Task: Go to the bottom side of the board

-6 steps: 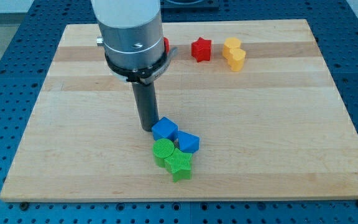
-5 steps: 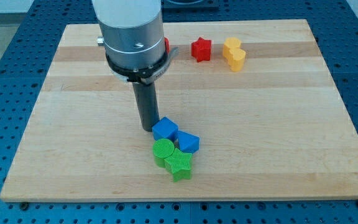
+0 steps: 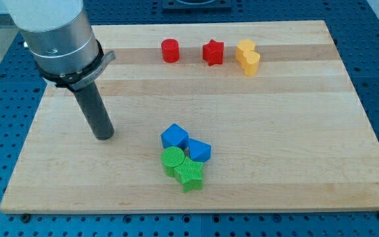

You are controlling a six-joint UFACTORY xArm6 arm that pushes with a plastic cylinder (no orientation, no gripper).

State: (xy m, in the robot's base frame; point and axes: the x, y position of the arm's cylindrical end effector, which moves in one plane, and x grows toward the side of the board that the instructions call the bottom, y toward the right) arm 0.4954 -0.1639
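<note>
Resting on the pale wooden board (image 3: 275, 131), the dark rod's tip (image 3: 104, 137) sits left of the blue cube-like block (image 3: 174, 137), apart from it; the arm carries no pincer; heading toward the board's left edge, a rightward drift could nudge the green round block (image 3: 172, 158).

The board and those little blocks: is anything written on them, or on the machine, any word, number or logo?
None: no readable text shows in this view.
The wooden board is bare wood grain.
The blocks, such as the red star, are plain colour.
The arm's grey housing shows only screw holes.
</note>
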